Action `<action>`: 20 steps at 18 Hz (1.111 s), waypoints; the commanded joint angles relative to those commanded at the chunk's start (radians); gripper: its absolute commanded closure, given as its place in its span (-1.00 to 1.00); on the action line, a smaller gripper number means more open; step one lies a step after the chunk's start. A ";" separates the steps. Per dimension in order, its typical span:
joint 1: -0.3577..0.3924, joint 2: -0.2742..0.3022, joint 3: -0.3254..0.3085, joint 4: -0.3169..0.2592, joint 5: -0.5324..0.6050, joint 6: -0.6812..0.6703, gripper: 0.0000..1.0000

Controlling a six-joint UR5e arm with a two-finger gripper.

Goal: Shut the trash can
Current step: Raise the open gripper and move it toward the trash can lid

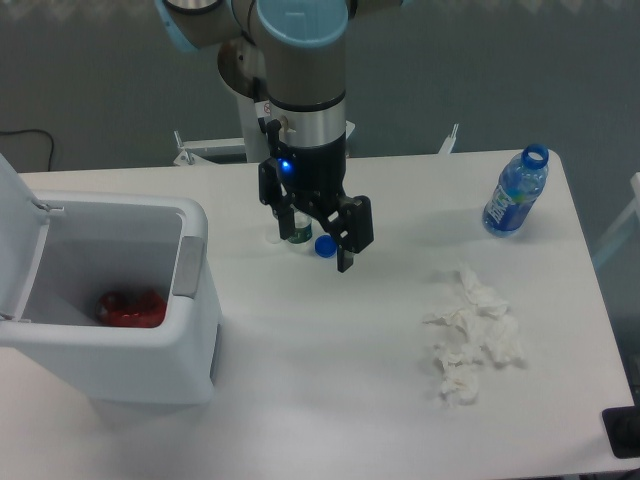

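The trash can [140,355] is a large boxy white bin at the left of the table. It stands open, with its white lid [18,235] tipped upright along the left edge. A grey latch tab [188,266] sits on its right rim. Something red [130,308] lies at the bottom inside. My gripper [315,238] hangs over the middle of the table, well to the right of the bin and apart from it. Its black fingers [353,232] are spread open and hold nothing.
A small bottle [297,230] and a loose blue cap [324,245] sit on the table just behind the gripper. A capped blue water bottle [515,192] stands at the back right. Crumpled white tissue [472,335] lies at the right front.
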 joint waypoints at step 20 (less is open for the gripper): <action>-0.009 0.086 -0.060 0.035 -0.029 0.005 -1.00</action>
